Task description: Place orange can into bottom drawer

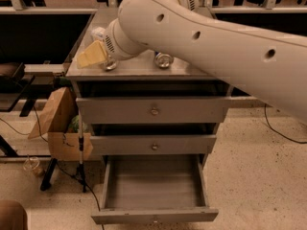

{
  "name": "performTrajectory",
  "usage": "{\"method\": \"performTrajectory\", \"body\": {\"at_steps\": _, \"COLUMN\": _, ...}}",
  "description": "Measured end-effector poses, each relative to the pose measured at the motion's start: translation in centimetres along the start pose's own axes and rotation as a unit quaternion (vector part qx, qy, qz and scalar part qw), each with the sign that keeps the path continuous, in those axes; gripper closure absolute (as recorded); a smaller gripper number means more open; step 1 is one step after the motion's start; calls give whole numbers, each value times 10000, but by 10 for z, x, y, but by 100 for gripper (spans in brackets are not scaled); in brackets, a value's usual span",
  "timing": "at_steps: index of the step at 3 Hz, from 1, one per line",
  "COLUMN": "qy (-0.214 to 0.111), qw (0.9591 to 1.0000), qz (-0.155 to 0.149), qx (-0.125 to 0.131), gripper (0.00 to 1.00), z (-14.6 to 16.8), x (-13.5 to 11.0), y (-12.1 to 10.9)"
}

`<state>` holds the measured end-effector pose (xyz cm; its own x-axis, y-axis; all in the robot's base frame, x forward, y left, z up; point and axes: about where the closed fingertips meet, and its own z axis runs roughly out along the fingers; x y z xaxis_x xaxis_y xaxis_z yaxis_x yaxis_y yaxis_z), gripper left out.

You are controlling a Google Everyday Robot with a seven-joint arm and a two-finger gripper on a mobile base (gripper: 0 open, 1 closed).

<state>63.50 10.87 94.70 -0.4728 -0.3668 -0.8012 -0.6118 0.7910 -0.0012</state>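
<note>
I'm standing by the bench (139, 69) and watching the big white arm (216, 37) reaching across its top. The pincer (93, 56) is showing only as a pale yellow wedge poking out past the arm's rounded end, over the left part of the bench. The orange can (110, 64) is lying on its side right up against the pincer's lower edge, just toward the arm's side of it. Only its silver top is peeking out, so I'm not able to say whether the two are touching or merely close. The pincer is open and not gripping anything, though the arm is covering much of it. I'm judging the can to be light and stiff but thin-walled, with smooth, slippery sides. A grip across the middle of its body, squeezing gently, is looking like the safest hold; too hard and it is going to dent. A second can (163, 59) is sitting further along on the arm's side of the pincer, well apart from it, and a white-labelled bottle (98, 32) is lying just behind it. The bottom drawer (153, 188) is hanging open far below the pincer, bare grey inside — the can is not yet in it.
</note>
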Motion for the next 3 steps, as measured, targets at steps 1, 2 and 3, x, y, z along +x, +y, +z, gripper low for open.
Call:
{"method": "performTrajectory", "body": {"at_steps": 1, "qy": -51, "qw": 10000, "qz": 38, "qx": -47, "gripper": 0, "z": -1, "x": 0, "y": 0}}
{"method": "performTrajectory", "body": {"at_steps": 2, "qy": -145, "qw": 9996, "qz": -26, "qx": -250, "gripper": 0, "z": 20, "x": -4, "y": 19}}
{"method": "performTrajectory", "body": {"at_steps": 3, "qy": -191, "qw": 9985, "qz": -185, "qx": -474, "gripper": 0, "z": 44, "x": -15, "y": 39}}
